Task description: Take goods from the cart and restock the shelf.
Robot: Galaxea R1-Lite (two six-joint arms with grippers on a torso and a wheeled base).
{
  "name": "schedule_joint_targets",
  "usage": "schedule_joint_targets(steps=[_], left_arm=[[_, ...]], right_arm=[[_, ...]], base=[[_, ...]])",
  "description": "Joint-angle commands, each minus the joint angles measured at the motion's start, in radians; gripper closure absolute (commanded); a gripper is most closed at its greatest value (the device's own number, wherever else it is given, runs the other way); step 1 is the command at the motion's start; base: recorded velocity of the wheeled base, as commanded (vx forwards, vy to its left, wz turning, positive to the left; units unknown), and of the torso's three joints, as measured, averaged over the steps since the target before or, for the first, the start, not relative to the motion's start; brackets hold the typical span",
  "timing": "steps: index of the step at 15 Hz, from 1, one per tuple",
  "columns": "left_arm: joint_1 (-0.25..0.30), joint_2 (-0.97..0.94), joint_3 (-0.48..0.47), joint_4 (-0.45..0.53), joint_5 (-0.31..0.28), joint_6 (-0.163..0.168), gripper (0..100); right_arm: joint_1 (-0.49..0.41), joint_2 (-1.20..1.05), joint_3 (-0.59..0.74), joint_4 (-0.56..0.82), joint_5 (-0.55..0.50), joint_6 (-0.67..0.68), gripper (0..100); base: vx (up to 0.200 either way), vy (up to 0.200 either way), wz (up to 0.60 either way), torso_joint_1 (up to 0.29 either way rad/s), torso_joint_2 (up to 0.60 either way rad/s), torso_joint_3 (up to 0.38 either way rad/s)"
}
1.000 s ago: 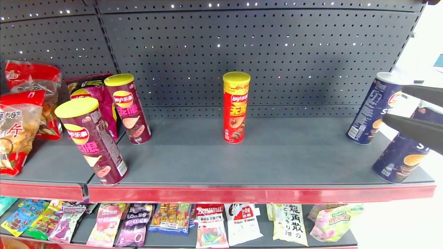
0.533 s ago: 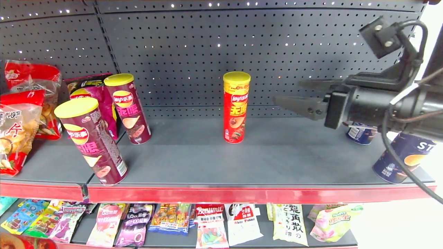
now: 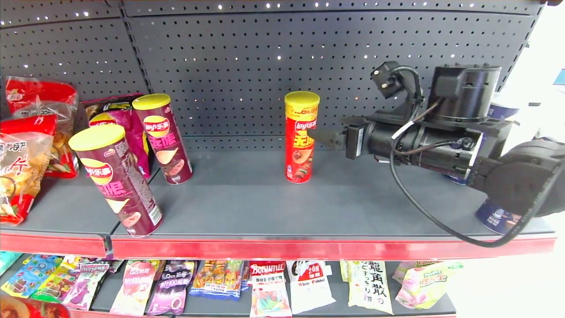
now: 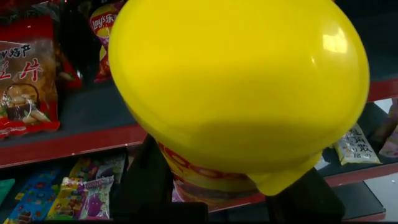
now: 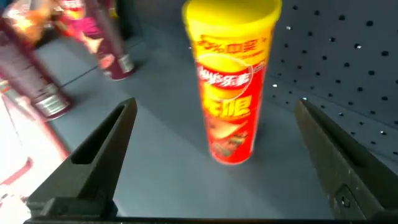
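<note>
Pinching a yellow-lidded can (image 4: pixel 236 93) between two dark fingers (image 4: pixel 146 186), the left claw (image 4: pixel 224 194) holds it out in front of the shelving, lid toward the wrist camera, so only a strip of the can's printed body shows beneath the lid.

On the shelf (image 3: pixel 247 198), red snack bags (image 3: pixel 26 145) are stacked at the far left. Beside them a purple can (image 3: pixel 115 181) stands near the front edge. A second purple can (image 3: pixel 162 139) stands farther back, just in front of a purple bag (image 3: pixel 115 112) that leans on the pegboard. Well apart from these, near the middle of the shelf, a red can (image 3: pixel 301 137) with a yellow lid stands upright on its own.

Next comes the right claw (image 3: pixel 322 134), with its arm stretched along the shelf from the right side. Its fingers (image 5: pixel 93 168) are spread wide, and in the right wrist view the red can sits centred between them, just past their tips. Whether a fingertip touches the can I cannot tell.

Behind and below that arm, a blue can (image 3: pixel 494 216) stands at the shelf's front right corner, and another blue can (image 3: pixel 503 112) farther back is mostly hidden.

Flat packets (image 3: pixel 309 282) lie in a row on the lower shelf.
</note>
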Motion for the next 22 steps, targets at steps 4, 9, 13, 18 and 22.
schedule_joint_targets(steps=[4, 9, 13, 18, 22], left_arm=[[0.001, 0.014, 0.0, 0.0, 0.0, 0.02, 100], [0.001, 0.02, 0.003, 0.0, 0.0, 0.02, 100], [0.001, 0.02, 0.017, 0.002, -0.002, 0.02, 100], [-0.001, 0.021, 0.017, 0.003, -0.002, 0.02, 100], [0.001, 0.021, 0.019, 0.003, -0.002, 0.02, 100]], right_arm=[[0.004, 0.128, -0.119, -0.002, -0.03, 0.0, 0], [0.004, 0.185, -0.176, -0.002, -0.032, -0.003, 0], [0.021, 0.231, -0.254, -0.002, -0.038, -0.003, 0], [0.021, 0.3, -0.358, 0.0, -0.052, -0.003, 0], [0.024, 0.318, -0.369, 0.0, -0.053, -0.003, 0]], base=[[0.0, 0.0, 0.0, 0.0, 0.0, 0.0], [0.0, 0.0, 0.0, 0.0, 0.0, 0.0], [0.0, 0.0, 0.0, 0.0, 0.0, 0.0], [0.0, 0.0, 0.0, 0.0, 0.0, 0.0], [0.0, 0.0, 0.0, 0.0, 0.0, 0.0]])
